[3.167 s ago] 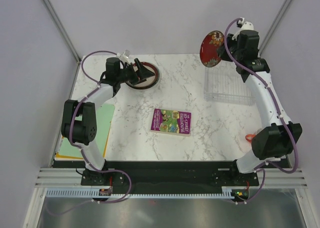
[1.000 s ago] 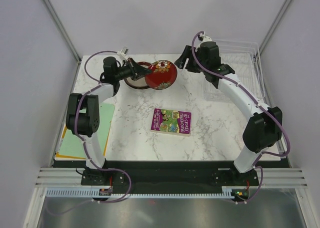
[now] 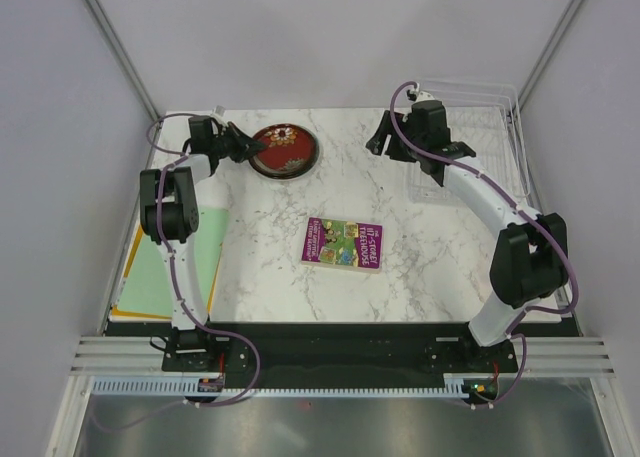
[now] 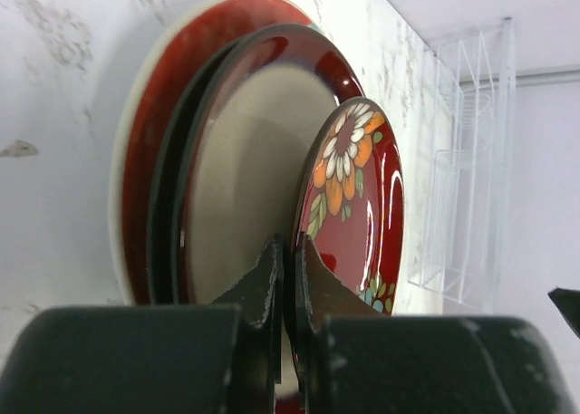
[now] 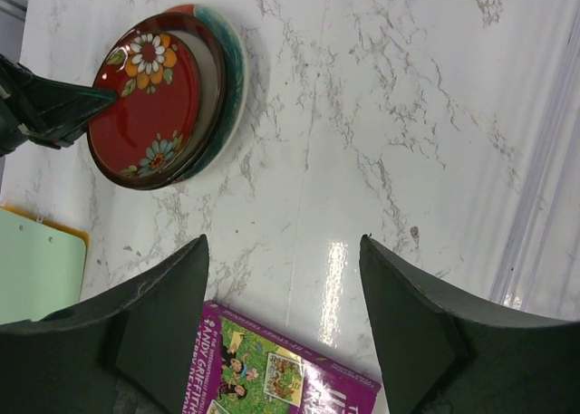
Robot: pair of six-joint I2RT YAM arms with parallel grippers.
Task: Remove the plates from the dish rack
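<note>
Top external view: two arms reach over a white marbled tabletop (image 3: 400, 227), the left toward a pile of plates at the far left, the right toward the far middle.
Left tool (image 3: 250, 147): pinching the near rim of the red-patterned plate (image 3: 283, 147). In the left wrist view the two fingers (image 4: 263, 283) stand close together with the thin rim between them.
Red-patterned plate: uppermost of the pile, dark brown at the rim, red inside with orange and white flowers. Its gripped edge stands a little off the plate below; whether the far edge touches cannot be told.
Cream-centred plate (image 4: 245, 197): dark brown rim, lying directly under the patterned one.
Coral plate (image 4: 145, 178): lowest, flat on the tabletop. The right wrist view shows its teal inner band (image 5: 234, 70) past the three plates above.
Right tool (image 5: 283, 251): fingers spread wide with nothing between them, hanging over bare marble, well apart from the pile.
Dish rack (image 3: 490, 142): clear, with thin ribs, at the far right of the tabletop beside the right arm; no plates in it. All four plates are out and piled at the far left.
Purple book (image 3: 343, 244): flat near the middle, apart from both tools.
Green pad (image 3: 170, 267): at the left edge, beside the left arm.
</note>
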